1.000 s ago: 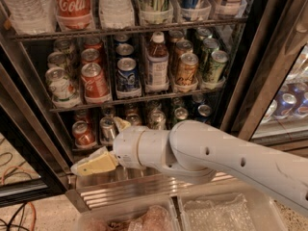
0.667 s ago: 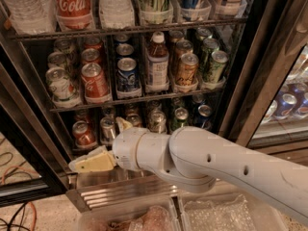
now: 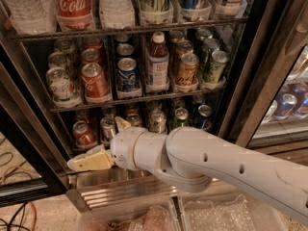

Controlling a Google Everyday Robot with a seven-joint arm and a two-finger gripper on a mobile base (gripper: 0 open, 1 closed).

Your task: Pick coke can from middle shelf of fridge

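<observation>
The coke can (image 3: 95, 81) stands at the front of a lane on the middle shelf (image 3: 144, 98), toward 10 o'clock in the view. It is red with a silver top and white script running down its side. More red cans queue behind it.

At its 9 o'clock is a white-and-green can (image 3: 60, 83), and at its 3 o'clock a blue can (image 3: 128, 76) whose label cannot be read. Further along stand a brown bottle (image 3: 157, 64) with a white cap and a blue-and-white label, a gold can (image 3: 186, 70) and a green can (image 3: 216, 66).

On the rack above, at 11 o'clock, a large red bottle (image 3: 73, 4) reads "Coca-Cola" beside clear water bottles (image 3: 24, 8).

The gripper (image 3: 96, 144) is below the middle shelf, at 6 o'clock from the coke can and well apart from it. It sits before the lower rack's cans (image 3: 156, 120). Its cream fingers (image 3: 90, 160) are spread apart with nothing between them.

The white arm (image 3: 216, 165) crosses from 4 o'clock, covering part of the lower rack and of the fridge (image 3: 250, 85)'s ribbed steel base (image 3: 122, 192). Clear bins (image 3: 226, 215) lie at 6 o'clock, and cables (image 3: 19, 211) trail on the floor at 8 o'clock.
</observation>
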